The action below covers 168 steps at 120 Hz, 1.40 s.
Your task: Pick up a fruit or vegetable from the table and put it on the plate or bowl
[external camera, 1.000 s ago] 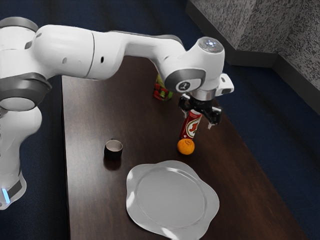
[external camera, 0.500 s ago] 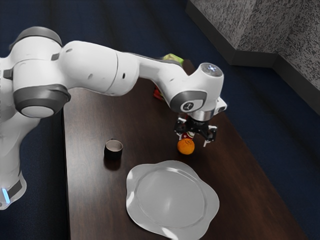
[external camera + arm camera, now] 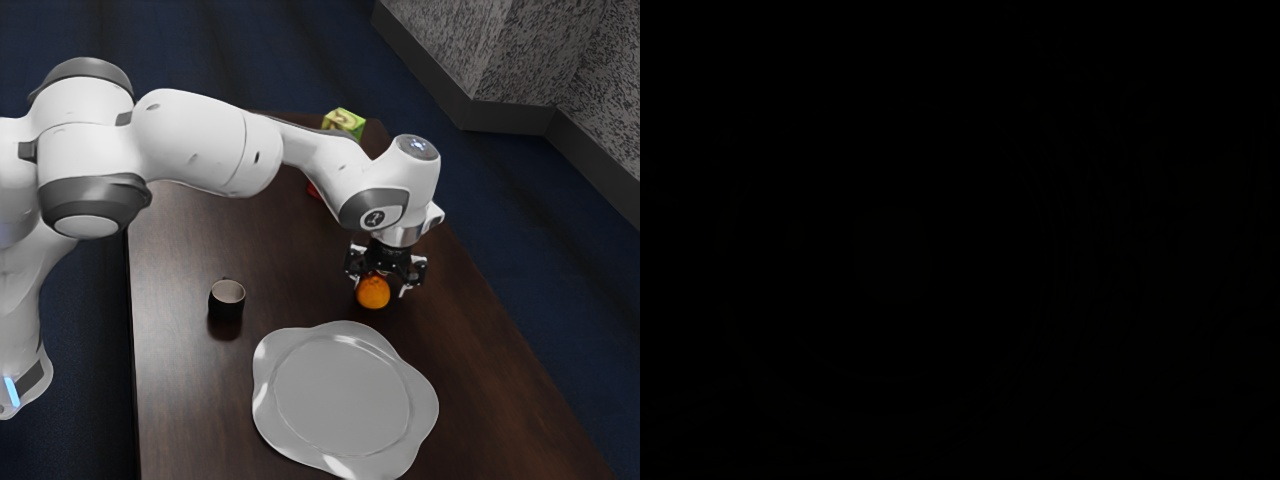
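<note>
Between the gripper's (image 3: 386,281) spread, unclosed jaws the orange (image 3: 373,294) sat on the table (image 3: 200,240). This looked like the grasp step: next, close squarely, then lift toward the plate (image 3: 340,400) near the jaws.

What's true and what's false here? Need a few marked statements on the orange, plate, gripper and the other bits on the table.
1. The orange lies on the plate. False: it sits on the table, just past the plate's far rim.
2. The gripper is low over the orange. True.
3. The black cup stands upright on the table, apart from the plate. True.
4. The green cube sits right beside the plate. False: it is at the table's far end, behind the arm.
</note>
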Available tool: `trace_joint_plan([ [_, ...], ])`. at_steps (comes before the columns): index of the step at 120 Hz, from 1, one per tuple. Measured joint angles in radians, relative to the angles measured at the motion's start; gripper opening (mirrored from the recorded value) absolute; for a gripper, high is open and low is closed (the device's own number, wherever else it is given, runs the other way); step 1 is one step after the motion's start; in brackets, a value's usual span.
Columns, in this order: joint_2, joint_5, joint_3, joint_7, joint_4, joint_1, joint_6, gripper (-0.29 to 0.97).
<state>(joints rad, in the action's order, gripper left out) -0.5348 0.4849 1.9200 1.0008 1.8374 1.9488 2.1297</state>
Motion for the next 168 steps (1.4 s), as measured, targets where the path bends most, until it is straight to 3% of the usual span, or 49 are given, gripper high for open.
trace_joint_plan([
  [63, 0.026, 0.016, 0.016, 0.002, -0.030, -0.014, -0.022, 0.47],
  [168, 0.015, 0.009, -0.014, -0.021, -0.054, -0.015, -0.149, 0.43],
])
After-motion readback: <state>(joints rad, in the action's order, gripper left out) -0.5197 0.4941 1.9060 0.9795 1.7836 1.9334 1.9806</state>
